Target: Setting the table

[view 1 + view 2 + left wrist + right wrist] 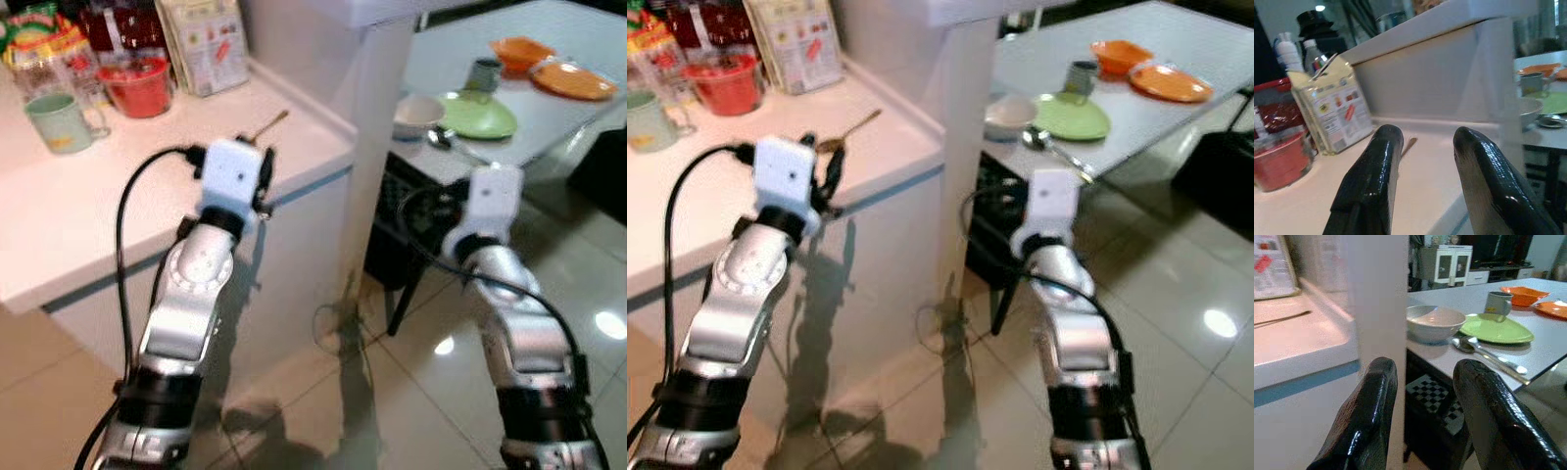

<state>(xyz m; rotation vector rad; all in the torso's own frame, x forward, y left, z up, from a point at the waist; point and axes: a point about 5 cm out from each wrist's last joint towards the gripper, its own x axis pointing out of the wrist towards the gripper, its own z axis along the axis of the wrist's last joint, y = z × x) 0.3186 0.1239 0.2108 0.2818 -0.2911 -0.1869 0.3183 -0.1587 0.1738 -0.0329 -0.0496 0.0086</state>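
We see a spoon [266,125] on the counter [118,215], right of the mug [61,121]. Beyond the counter's right end stands the table [549,98]; on it, a bowl [418,115] lies left of a plate [478,116].

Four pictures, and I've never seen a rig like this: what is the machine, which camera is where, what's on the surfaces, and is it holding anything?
This is a walking humanoid robot with two silver arms, each ending in a pincer of two black fingers. The two wide pictures come from a stereo camera on its head, looking down at its own arms. The other two come from cameras on the wrists, looking along each pincer's fingers.

The left pincer is open at the edge of a white counter. On the counter stand a green mug, a red bowl and a carton, with a spoon lying near the edge.

The right pincer is also open, facing a grey dining table. There you see a white bowl, a green plate, a spoon, a grey cup and orange dishes.

Neither pincer holds anything.
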